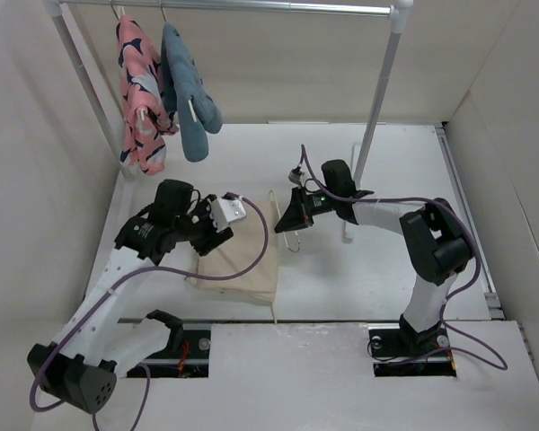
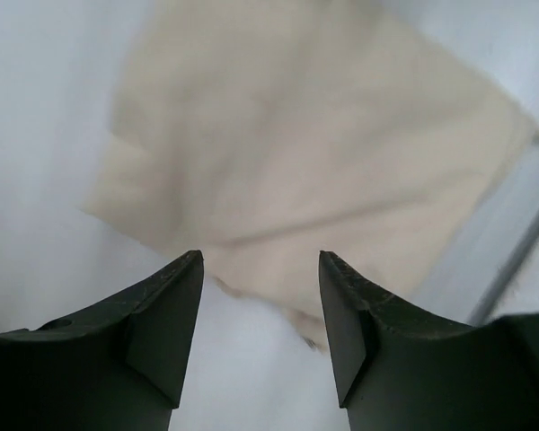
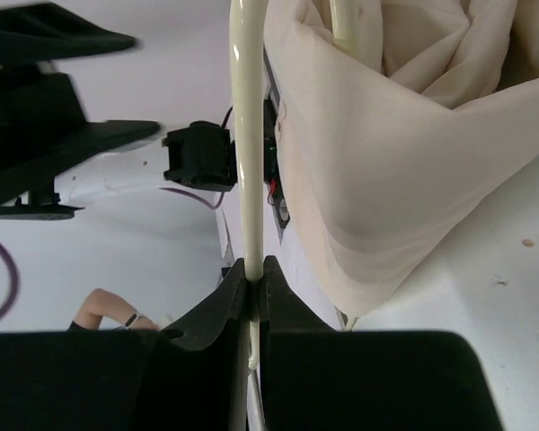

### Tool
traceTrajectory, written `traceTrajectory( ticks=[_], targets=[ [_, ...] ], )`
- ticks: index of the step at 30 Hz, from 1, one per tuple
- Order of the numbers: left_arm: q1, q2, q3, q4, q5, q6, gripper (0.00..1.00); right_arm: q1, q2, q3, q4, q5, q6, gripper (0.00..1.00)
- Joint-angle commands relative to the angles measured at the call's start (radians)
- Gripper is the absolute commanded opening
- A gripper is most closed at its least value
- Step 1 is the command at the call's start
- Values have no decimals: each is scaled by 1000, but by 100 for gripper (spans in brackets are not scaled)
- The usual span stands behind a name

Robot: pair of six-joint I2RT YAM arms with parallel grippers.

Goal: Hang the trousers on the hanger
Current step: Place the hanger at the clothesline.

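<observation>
Top view: trousers (image 1: 238, 256) lie as a folded beige bundle on the counter (image 1: 368, 269), centre-left, between the two arms. Hanger (image 1: 275, 305) runs as a thin cream bar along the bundle's right edge, touching the cloth. Right claw (image 1: 292, 220) sits at the far end of that bar. Right wrist view: right claw (image 3: 252, 274) is pinched tight on the hanger (image 3: 243, 135), with the rod running straight between the fingers (image 3: 217, 310) and no gap showing. Trousers (image 3: 386, 162) hang in soft folds just right of the rod, over a second cream bar of the hanger. Left claw (image 1: 214, 235) hovers over the back-left part of the bundle. Left wrist view (blurred): left claw (image 2: 260, 314) is spread wide with nothing between its fingers (image 2: 166, 314); trousers (image 2: 296, 162) lie below and ahead, apart from the tips. Back left: a rail (image 1: 225, 7) carries a pink patterned garment (image 1: 142, 99) and a blue-grey garment (image 1: 187, 90), well apart from the trousers.
</observation>
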Motion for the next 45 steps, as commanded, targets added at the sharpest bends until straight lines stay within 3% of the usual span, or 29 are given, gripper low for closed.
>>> traceTrajectory(
  ticks=[1, 3, 6, 11, 21, 24, 30, 33, 38, 42, 43, 45],
  targets=[
    [-18, -81, 84, 254, 161, 33, 51, 61, -56, 9, -63, -43, -40, 0],
    [-55, -94, 64, 424, 201, 63, 51, 74, -66, 9, -63, -43, -40, 0],
    [-90, -73, -5, 579, 291, 317, 50, 84, -87, 9, -63, -34, -40, 0],
    [-182, 41, -39, 753, 270, 548, 54, 94, -87, 9, -63, -24, -40, 0],
    [-230, 239, 46, 617, 186, 931, 51, 94, -128, -11, -63, -24, -49, 0],
    [-230, 288, 90, 545, 153, 980, 51, 94, -128, -11, -63, -24, -49, 0],
    [-230, 307, 69, 576, 142, 1066, 52, 103, -128, -11, -63, -34, -59, 0],
    [-241, 326, 69, 491, 120, 1114, 52, 103, -138, -2, -63, -34, -59, 0],
    [-250, 346, 59, 511, 110, 1114, 52, 103, -129, 8, -63, -34, -59, 0],
    [-277, 372, 70, 531, 110, 1045, 38, 112, -118, 27, -63, -34, -59, 0],
    [-278, 389, 70, 531, 97, 1036, 24, 112, -118, 27, -63, -34, -59, 0],
    [-288, 400, 70, 531, 83, 1025, 7, 112, -109, 27, -63, -34, -68, 0]
  ],
)
